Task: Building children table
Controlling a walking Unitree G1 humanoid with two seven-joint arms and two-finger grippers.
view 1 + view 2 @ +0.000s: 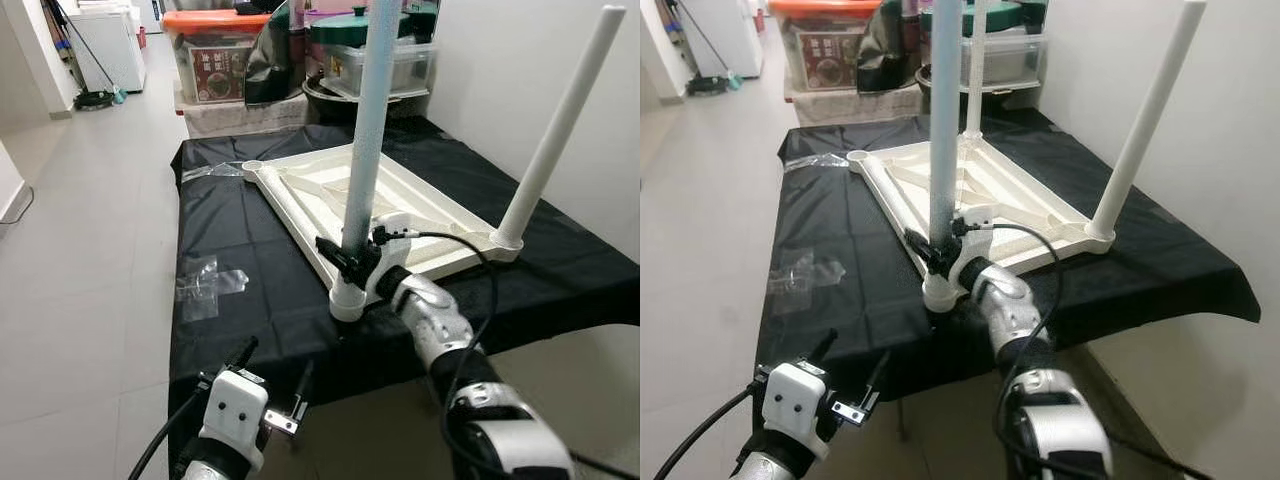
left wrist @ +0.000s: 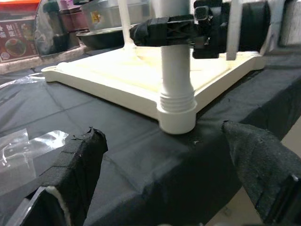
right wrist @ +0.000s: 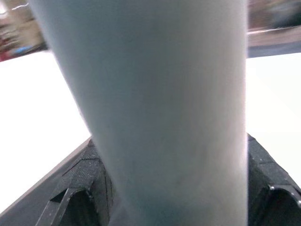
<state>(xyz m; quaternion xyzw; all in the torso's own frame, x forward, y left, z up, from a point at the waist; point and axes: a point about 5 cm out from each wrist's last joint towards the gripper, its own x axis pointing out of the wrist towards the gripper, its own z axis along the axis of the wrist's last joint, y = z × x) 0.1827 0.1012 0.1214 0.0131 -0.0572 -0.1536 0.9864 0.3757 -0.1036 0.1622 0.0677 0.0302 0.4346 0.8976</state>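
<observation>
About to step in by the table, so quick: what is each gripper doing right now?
Left gripper: open, holding nothing, just above table height at the near edge.
Right gripper: closed on the near table leg, just above its socket.

My right arm [image 1: 440, 335], at lower centre-right of the frame, is silver and ribbed, ending in a black joint and a white wrist block. A thin black cable loops from that block over the forearm. My right gripper [image 1: 345, 262] has black, textured fingers. My left gripper [image 1: 272, 372], at lower left, has a white housing with two dark screw holes, a black cable and a small metal bracket.
</observation>
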